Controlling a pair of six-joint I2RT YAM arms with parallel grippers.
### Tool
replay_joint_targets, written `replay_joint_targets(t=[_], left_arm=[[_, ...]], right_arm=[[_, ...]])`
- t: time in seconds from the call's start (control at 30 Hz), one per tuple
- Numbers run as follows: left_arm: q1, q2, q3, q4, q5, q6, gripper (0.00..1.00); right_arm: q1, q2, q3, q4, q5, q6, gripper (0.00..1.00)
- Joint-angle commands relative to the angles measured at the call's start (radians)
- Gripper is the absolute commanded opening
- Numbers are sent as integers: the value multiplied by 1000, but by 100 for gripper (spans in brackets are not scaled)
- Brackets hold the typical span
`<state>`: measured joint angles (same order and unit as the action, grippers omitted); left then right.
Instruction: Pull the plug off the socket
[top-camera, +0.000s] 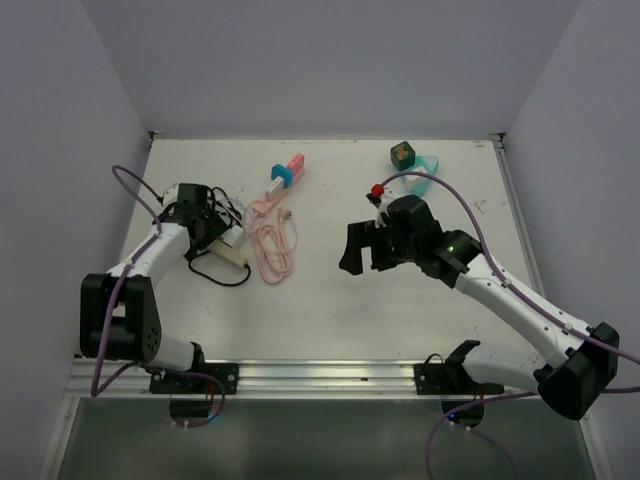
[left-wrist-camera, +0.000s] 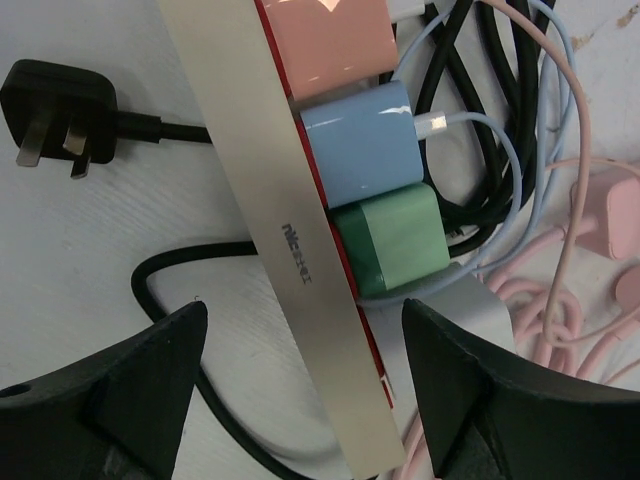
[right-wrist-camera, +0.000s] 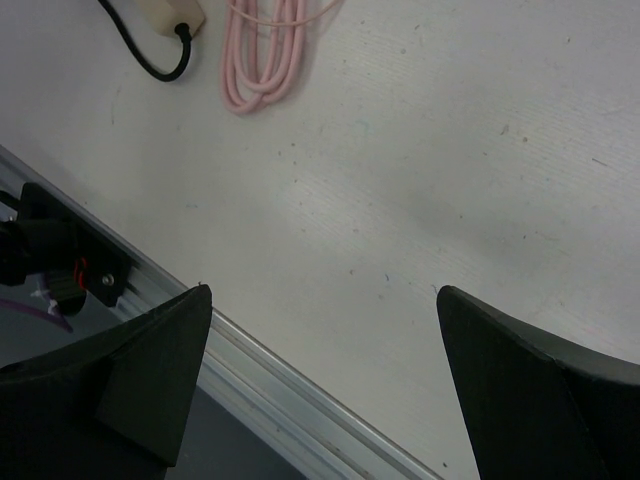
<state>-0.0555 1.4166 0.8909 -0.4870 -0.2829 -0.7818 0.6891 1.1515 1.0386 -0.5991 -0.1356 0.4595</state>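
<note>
Right tool (right-wrist-camera: 325, 292): released. You see its two fingers spread wide over bare counter (right-wrist-camera: 450, 150), holding nothing.
Left tool (left-wrist-camera: 300, 320): also released. Your two fingers sit one on each side of the power strip (left-wrist-camera: 290, 250).
Power strip: you have two, one of them silver with a red face, lying on the left side of the counter.
Seated plugs: count four in a row in the strip. The white plug is nearest your left tool, then the green plug, then the blue plug (left-wrist-camera: 365, 140), then the pink plug (left-wrist-camera: 330, 40).
Loose plug: one black plug (left-wrist-camera: 60, 110) with three pins, lying on the counter beside the strip.
Cable: one pink cable (top-camera: 272, 248), coiled just right of the strip.
Far side: one pink power strip with a blue and a white plug in it, and one green cube (top-camera: 402, 153) at the back right.
</note>
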Motion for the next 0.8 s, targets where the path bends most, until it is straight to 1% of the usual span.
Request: replay_joint_targets(t=[0.0,0.17,0.2,0.4,0.5,0.67,0.7,0.77], left_arm=[[28,64,66,82,-52,-50,82],[37,114,66,88,-59,-54,75],[39,117,63,90,-65,-51,71],[46,151,49,99,-71,-43,58],[49,162,36,102,-71,-39,56],[56,159,3,126,-68,-31,56],[56,156,0,134,-58,-24,55],[56,148,-9,148,-53,-19,48]], right_arm=[[4,-21,5,-25,-3,-33,99],[6,-36,-2,-39,33,-56,99],[4,-38,-3,-39,39,-56,99],[4,-32,-5,-39,51,-61,99],[6,-30,-3,-33,48,-61,99],[4,-32,-6,-33,45,-59,99],[6,-32,-8,-33,44,-59,99],[4,-36,-9,-33,42,-58,99]])
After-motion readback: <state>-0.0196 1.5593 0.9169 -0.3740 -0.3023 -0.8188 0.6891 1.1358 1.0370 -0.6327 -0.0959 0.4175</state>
